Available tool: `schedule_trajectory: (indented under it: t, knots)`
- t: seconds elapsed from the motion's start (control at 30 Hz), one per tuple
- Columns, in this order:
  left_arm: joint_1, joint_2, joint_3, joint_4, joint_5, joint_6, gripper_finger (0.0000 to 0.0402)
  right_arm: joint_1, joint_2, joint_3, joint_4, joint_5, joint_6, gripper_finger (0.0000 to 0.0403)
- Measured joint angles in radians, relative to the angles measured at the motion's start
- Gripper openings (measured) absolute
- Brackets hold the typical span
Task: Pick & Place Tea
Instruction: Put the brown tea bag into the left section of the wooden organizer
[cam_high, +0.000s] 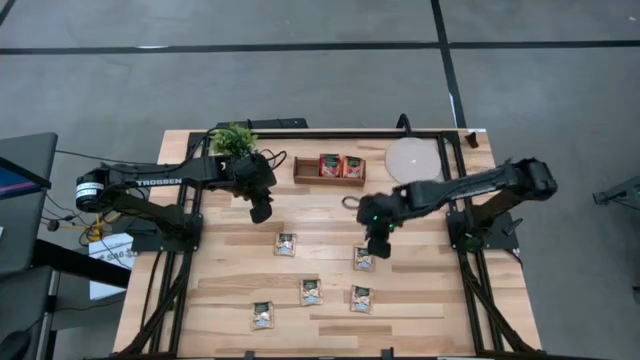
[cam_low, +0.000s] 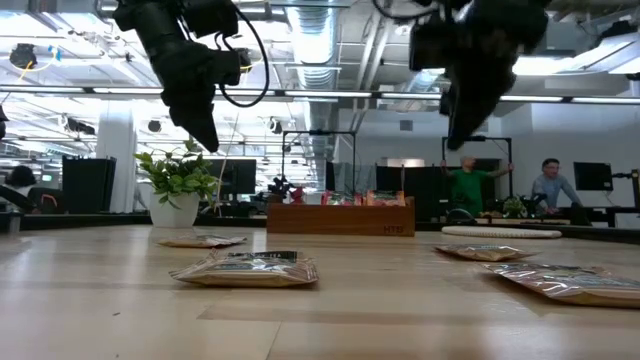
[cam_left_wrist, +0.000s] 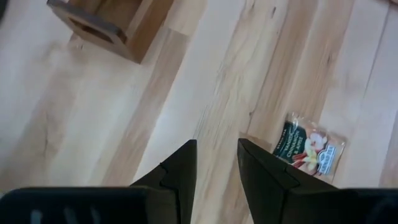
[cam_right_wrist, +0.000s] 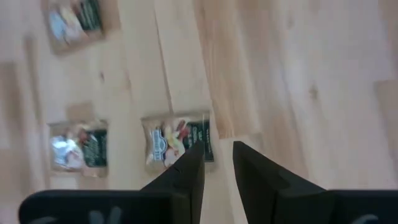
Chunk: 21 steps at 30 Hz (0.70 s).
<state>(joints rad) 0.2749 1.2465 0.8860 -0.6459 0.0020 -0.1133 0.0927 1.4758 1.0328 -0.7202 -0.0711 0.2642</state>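
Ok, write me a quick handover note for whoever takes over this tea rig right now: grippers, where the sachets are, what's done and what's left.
Left gripper: raised above the table near the wooden tray's left end, jaws slightly apart, holding nothing.
Right gripper: raised just above the sachet under it, jaws slightly apart, empty.
Done: two red sachets sit in the tray.
Left: five pale sachets lie flat on the table: the one under the right gripper, one mid-table, and three nearer the front edge.
Likely next: right gripper lowers onto its sachet.
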Motion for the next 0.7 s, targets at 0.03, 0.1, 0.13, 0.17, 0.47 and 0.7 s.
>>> schedule_trajectory:
  t: [0.03, 0.1, 0.13, 0.17, 0.47, 0.7]
  knots:
    - [0.000, 0.000, 0.000, 0.000, 0.000, -0.015, 0.0110, 0.009, 0.025, 0.000, -0.002, 0.002, 0.000, 0.0076]
    - [-0.001, 0.000, 0.000, -0.001, 0.000, -0.042, 0.0110, 0.018, 0.075, 0.000, -0.005, 0.002, 0.000, 0.0076]
    - [-0.001, 0.000, 0.000, -0.002, 0.000, -0.056, 0.0110, 0.019, 0.102, 0.000, -0.001, 0.002, 0.000, 0.0076]
    - [-0.001, 0.000, 0.000, -0.003, 0.000, -0.064, 0.0110, 0.019, 0.127, 0.000, -0.007, 0.002, 0.000, 0.0076]
    - [-0.002, 0.000, 0.000, -0.010, 0.001, -0.091, 0.0110, 0.019, 0.291, 0.000, -0.014, -0.016, 0.001, 0.0076]
    - [-0.002, 0.000, 0.000, -0.011, 0.001, -0.090, 0.0110, 0.039, 0.313, 0.000, -0.006, -0.037, 0.000, 0.0076]
